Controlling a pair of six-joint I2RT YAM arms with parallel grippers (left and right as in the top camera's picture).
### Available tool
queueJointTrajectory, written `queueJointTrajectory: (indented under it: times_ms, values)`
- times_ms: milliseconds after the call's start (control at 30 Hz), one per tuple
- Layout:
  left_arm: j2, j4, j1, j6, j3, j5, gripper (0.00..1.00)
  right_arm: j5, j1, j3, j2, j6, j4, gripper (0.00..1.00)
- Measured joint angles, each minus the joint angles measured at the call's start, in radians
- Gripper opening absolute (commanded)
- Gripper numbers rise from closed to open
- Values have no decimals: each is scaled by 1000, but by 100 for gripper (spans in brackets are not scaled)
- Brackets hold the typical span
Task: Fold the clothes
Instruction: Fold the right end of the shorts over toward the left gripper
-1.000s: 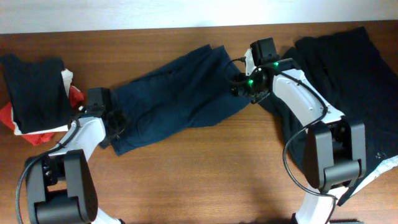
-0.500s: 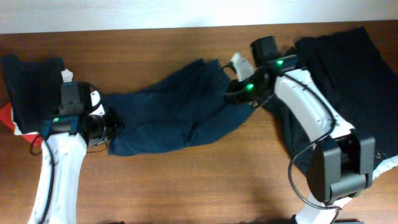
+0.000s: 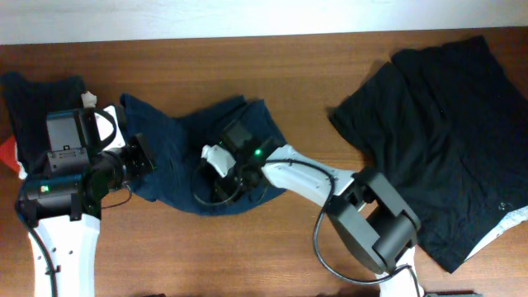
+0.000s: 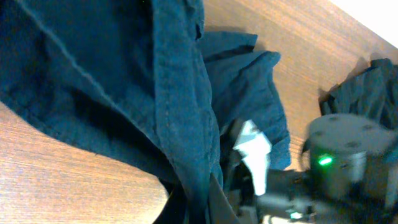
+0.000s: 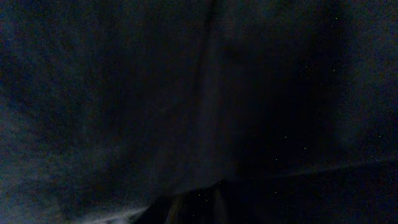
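A navy blue garment (image 3: 177,136) lies bunched and doubled over at the table's left middle. My left gripper (image 3: 140,157) is shut on its left end. In the left wrist view the blue cloth (image 4: 93,74) hangs down from the shut left gripper (image 4: 199,208) over the wood. My right gripper (image 3: 210,169) has reached far left across the table and is nearly shut at the garment's middle, resting on top of the bunch. Dark cloth (image 5: 124,93) fills the right wrist view, and the right gripper (image 5: 205,208) shows only dimly at the bottom edge.
A large black garment (image 3: 445,140) is spread out over the right side of the table. A pile of folded clothes (image 3: 37,107), black on top with red and white beneath, sits at the far left edge beside the left arm.
Both grippers have shut on the navy garment. The right gripper has moved far to the left, and the garment's right end has shifted somewhat left. The left arm rose and drew its end slightly back.
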Motion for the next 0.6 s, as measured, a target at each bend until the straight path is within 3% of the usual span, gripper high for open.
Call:
queueJointTrajectory:
  times_ms: [100,200,467,600]
  values:
    - [0,-5,0,0,3,0,1,0,34,3,6,10,22,25]
    - [21,-5,0,0,4,1,1,27,2,37,-7,13,-103,25]
    - [217,30,-27,0,7,4,0,227,-389,122,-162,2,-378,26]
    - [229,106,-145,0,7,9,0,233,-448,66,-124,-55,-381,25]
